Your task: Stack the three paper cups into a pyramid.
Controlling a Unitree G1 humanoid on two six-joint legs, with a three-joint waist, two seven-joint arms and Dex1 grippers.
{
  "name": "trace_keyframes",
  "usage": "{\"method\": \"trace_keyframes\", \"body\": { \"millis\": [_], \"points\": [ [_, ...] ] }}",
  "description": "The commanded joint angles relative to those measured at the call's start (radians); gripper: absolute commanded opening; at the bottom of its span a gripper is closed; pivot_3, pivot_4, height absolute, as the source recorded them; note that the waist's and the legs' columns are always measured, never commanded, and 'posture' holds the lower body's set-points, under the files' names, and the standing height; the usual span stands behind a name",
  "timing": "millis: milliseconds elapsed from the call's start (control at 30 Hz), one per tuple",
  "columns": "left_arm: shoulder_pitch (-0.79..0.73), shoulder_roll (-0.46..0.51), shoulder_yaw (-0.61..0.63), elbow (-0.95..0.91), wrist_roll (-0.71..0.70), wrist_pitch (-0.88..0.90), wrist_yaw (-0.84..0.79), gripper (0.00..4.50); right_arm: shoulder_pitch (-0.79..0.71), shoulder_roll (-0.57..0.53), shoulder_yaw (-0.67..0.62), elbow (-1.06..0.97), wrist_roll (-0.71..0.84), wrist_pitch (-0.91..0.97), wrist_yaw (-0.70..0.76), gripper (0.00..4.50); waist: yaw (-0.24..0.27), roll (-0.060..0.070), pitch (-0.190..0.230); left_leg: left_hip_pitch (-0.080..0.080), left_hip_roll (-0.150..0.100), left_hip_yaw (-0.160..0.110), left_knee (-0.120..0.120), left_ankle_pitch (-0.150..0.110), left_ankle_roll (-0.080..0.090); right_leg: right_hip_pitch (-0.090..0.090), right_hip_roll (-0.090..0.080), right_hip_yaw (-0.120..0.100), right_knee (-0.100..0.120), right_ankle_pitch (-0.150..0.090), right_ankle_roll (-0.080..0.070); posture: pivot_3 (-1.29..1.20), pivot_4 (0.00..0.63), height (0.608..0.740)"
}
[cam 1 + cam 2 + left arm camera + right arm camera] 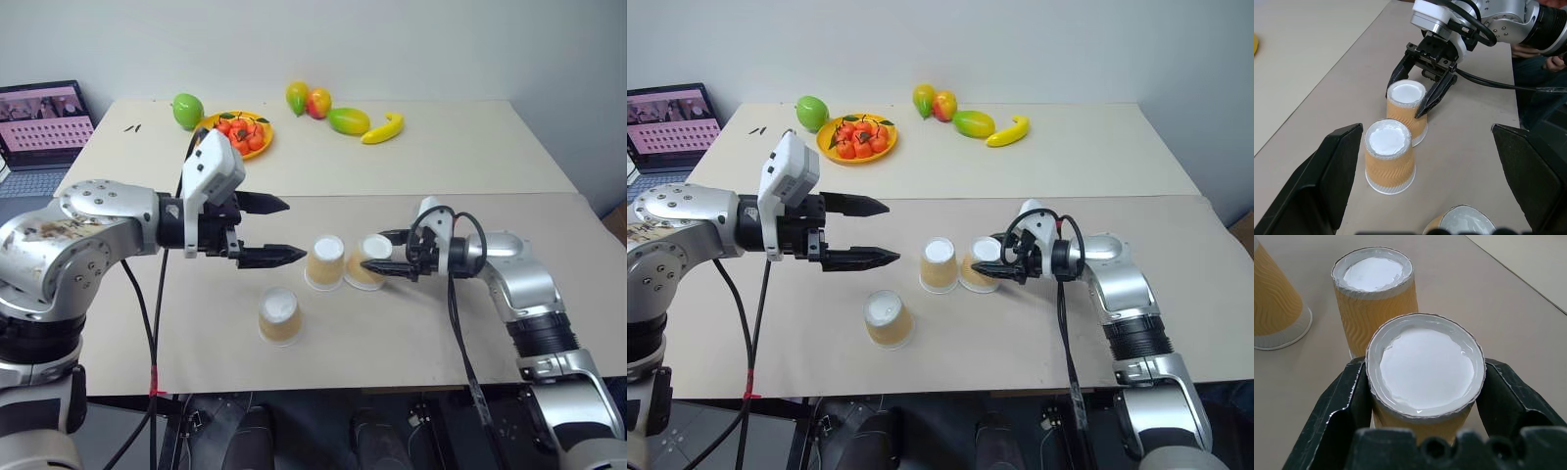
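Three paper cups stand upside down on the tan table, white bases up. Two of them are side by side and touching: the middle cup (pixel 325 261) and the right cup (pixel 376 247). The third cup (pixel 279 315) stands alone nearer the front edge. My right gripper (pixel 372 251) is open, with one finger on each side of the right cup (pixel 1425 367), close to its walls. My left gripper (pixel 297 229) is wide open, holds nothing and hovers just left of the middle cup (pixel 1389 156), pointing toward it.
At the back of the table are an orange plate (pixel 211 122) of small red fruits, a green mango (pixel 187 110), more fruit (pixel 348 120) and a banana (pixel 383 129). A laptop (pixel 39 122) stands off the table's left side.
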Motion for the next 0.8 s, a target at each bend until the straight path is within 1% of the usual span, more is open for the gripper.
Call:
{"method": "trace_keyframes", "body": {
  "millis": [33,433,800],
  "points": [
    [-0.023,0.005,0.009,-0.017,-0.001,-0.009,0.0,4.5,0.004,0.005,0.009,0.009,-0.009,-0.007,-0.003,4.47,0.003,0.0,0.0,0.0,0.0,0.0,0.0,0.0,0.0,0.0,0.0,0.0,0.0,0.0,0.0,0.0,0.15,0.732],
    [-0.046,-0.018,-0.017,0.007,0.02,-0.031,-0.012,4.5,0.017,-0.036,-0.026,-0.053,0.007,0.013,-0.013,4.47,0.008,0.0,0.0,-0.001,0.0,0.0,-0.001,0.0,0.0,-0.001,0.0,0.0,0.0,0.0,0.0,0.0,0.15,0.732],
    [-0.067,-0.041,-0.038,0.03,0.043,-0.048,-0.031,4.5,0.037,-0.074,-0.079,-0.044,0.021,0.015,-0.023,4.47,0.008,0.0,0.0,-0.001,0.0,0.0,-0.001,0.0,0.0,-0.001,0.0,0.0,0.0,0.0,0.0,0.0,0.15,0.732]
  ]
}}
